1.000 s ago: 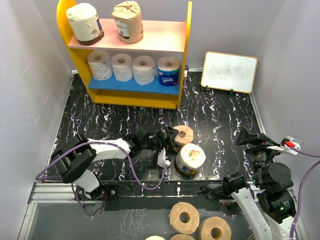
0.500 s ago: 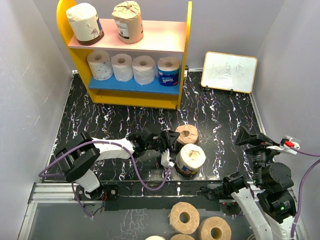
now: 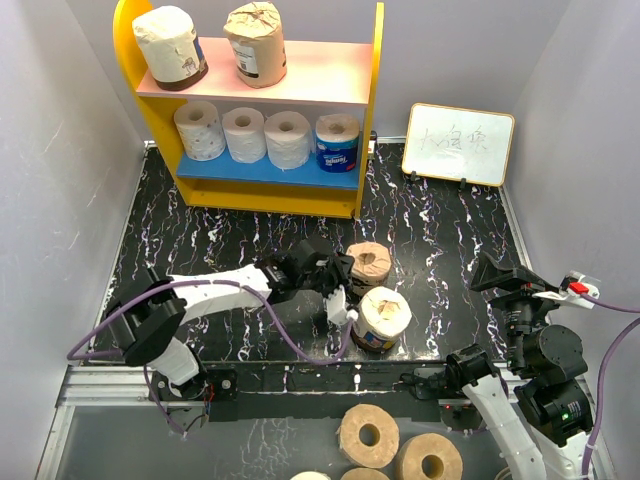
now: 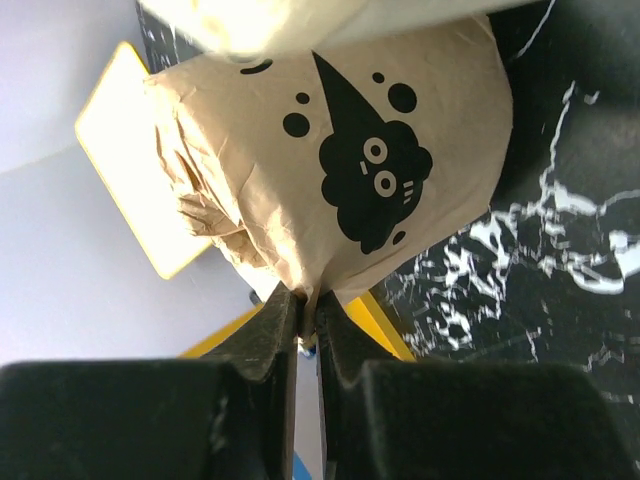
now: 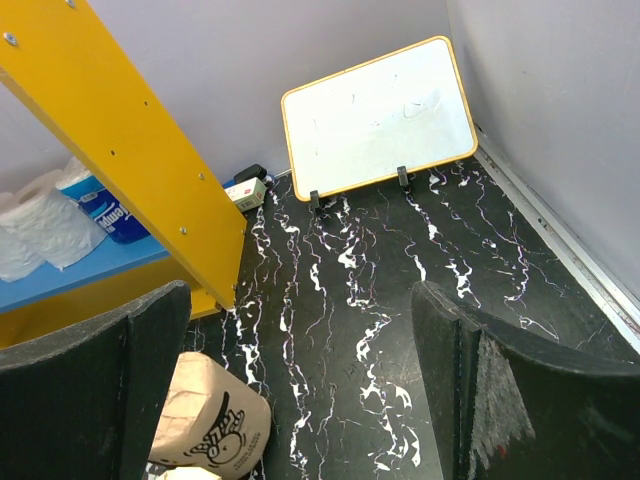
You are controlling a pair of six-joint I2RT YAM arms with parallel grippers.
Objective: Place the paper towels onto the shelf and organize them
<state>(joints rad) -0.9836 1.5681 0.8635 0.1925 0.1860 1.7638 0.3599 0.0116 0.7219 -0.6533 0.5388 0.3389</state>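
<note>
Left claw is pinched shut on the wrapper of the tan roll, on the table just beside a white roll. Six paper towels are seen on the shelf; these two are judged outstanding.

Shelf: at the table's far side, left of centre.
Upper board: two paper towels side by side, left and right.
Lower board: four paper towels in a row.
Whiteboard: right of the shelf, apart from it.
Rear roll: on the table, before the shelf's right end, well apart.
Front roll: just before the rear roll.
Left gripper: left of both, tips on the rear roll's wrapper.
Right gripper: well right of both.
Wide rolls: beyond the table's near edge.
</note>
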